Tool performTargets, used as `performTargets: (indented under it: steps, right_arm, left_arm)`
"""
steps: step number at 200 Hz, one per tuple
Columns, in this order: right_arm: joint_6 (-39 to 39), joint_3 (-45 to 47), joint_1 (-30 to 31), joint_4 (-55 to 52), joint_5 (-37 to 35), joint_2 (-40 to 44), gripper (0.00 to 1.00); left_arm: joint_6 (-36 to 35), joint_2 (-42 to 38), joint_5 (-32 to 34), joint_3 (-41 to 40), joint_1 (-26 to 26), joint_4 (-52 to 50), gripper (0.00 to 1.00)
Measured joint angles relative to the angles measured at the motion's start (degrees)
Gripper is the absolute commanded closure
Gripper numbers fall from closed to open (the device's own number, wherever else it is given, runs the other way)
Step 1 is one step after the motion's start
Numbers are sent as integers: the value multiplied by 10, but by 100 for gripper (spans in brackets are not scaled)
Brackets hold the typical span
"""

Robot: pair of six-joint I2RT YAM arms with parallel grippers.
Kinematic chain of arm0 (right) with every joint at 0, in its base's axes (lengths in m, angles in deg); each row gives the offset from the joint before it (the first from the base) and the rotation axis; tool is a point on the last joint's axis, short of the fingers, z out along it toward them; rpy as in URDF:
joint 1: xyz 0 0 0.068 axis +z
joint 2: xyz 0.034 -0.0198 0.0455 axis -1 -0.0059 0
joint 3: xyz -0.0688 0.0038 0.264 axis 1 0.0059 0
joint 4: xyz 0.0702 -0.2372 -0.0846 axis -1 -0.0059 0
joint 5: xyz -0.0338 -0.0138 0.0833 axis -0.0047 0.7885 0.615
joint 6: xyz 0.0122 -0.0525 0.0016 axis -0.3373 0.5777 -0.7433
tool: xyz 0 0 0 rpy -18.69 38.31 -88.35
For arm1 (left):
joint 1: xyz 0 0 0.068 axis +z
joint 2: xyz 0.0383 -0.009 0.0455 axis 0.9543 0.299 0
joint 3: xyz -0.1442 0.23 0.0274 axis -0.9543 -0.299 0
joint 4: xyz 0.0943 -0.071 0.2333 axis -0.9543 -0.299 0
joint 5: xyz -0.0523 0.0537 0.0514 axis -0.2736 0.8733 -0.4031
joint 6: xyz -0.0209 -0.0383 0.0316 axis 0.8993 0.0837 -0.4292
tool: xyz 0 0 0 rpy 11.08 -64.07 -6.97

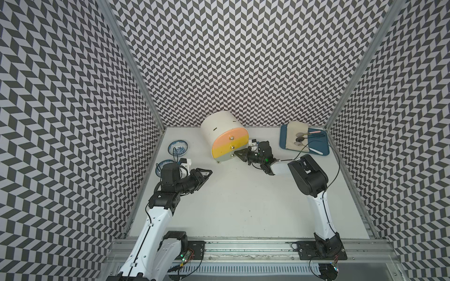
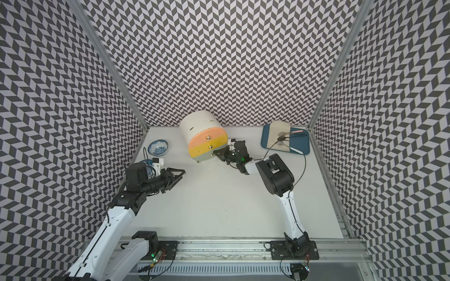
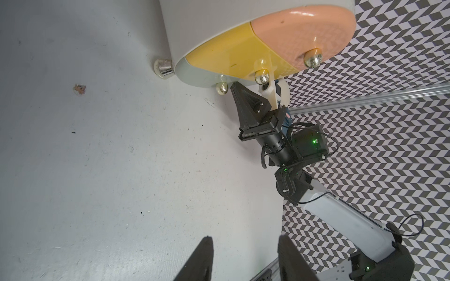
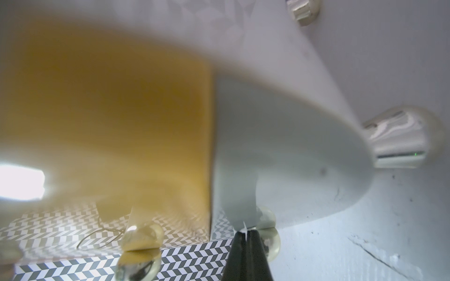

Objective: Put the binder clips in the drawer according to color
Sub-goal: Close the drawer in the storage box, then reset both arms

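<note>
The drawer (image 1: pixel 219 129) (image 2: pixel 197 126) is a cream rounded cabinet at the back middle of the table. Its pink, yellow and grey-green fronts all sit flush. My right gripper (image 1: pixel 235 153) (image 2: pixel 214 153) (image 4: pixel 246 232) is shut with nothing in it. Its tips press on the grey-green front (image 4: pixel 292 150) right beside that front's knob (image 3: pixel 222 87). My left gripper (image 1: pixel 209 172) (image 2: pixel 182 171) (image 3: pixel 244 239) hangs open and empty above bare table, left of the cabinet. The binder clips are out of view.
A blue-and-white bowl (image 1: pixel 177 147) (image 2: pixel 158 147) stands at the back left. A second one (image 1: pixel 162 164) is half hidden behind my left arm. A blue tray (image 1: pixel 321 141) (image 2: pixel 302 142) with a cloth and spoons lies at the back right. Patterned walls close three sides.
</note>
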Motion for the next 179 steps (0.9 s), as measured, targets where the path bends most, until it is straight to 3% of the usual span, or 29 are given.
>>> performTargets:
  steps: [26,37,82,99,128,151,164,173,179]
  right_arm:
    - [37,23,-4,-19,-2,18,100]
    - [67,44,-7,-48,-2,43,94]
    - [250,91,-20,-231,-42,230,42]
    - [335,94,-21,-299,-95,317,35]
    - [445,116,-21,-372,-197,435,31]
    - [503,157,-21,-403,-309,512,27]
    - [532,195,-21,-398,-376,556,26]
    - [559,230,-21,-377,-420,592,10]
    - [578,259,-21,-352,-450,618,9]
  left_arm:
    - [-3,-3,15,10,0,-9,53]
    - [-8,-4,27,20,1,-12,52]
    - [-52,-14,128,51,2,18,45]
    - [-88,-18,187,50,2,41,42]
    - [-155,-44,299,31,3,122,28]
    - [-216,-74,398,-16,3,221,1]
    - [-252,-75,449,-40,3,274,0]
    - [-276,-70,476,-49,3,303,0]
    - [-290,-64,494,-52,3,318,0]
